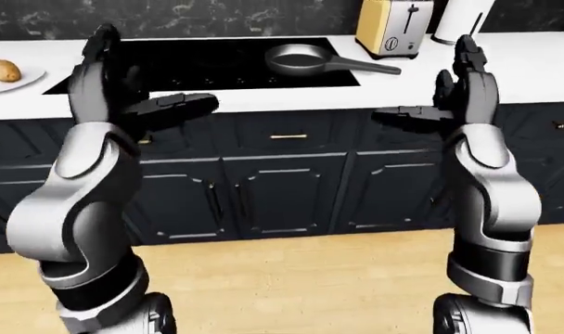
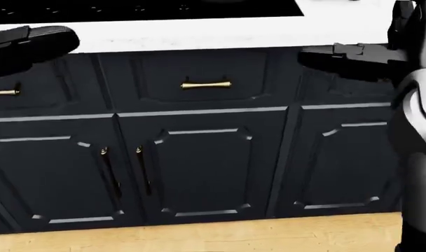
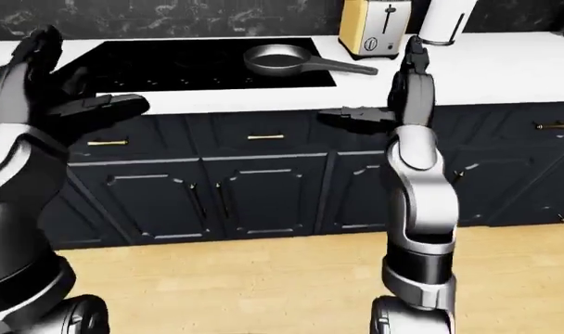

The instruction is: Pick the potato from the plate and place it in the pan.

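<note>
In the left-eye view the dark cabinets (image 1: 282, 188) run under a white counter (image 1: 542, 66) with a black cooktop (image 1: 199, 62) set in it. My left hand (image 1: 110, 80) and my right hand (image 1: 463, 87) are raised short of the counter edge, fingers spread, holding nothing. The pan (image 1: 300, 59) sits on the cooktop's right part. The plate (image 1: 8, 78) lies at far left, well apart, with the potato (image 1: 4, 69) on it
</note>
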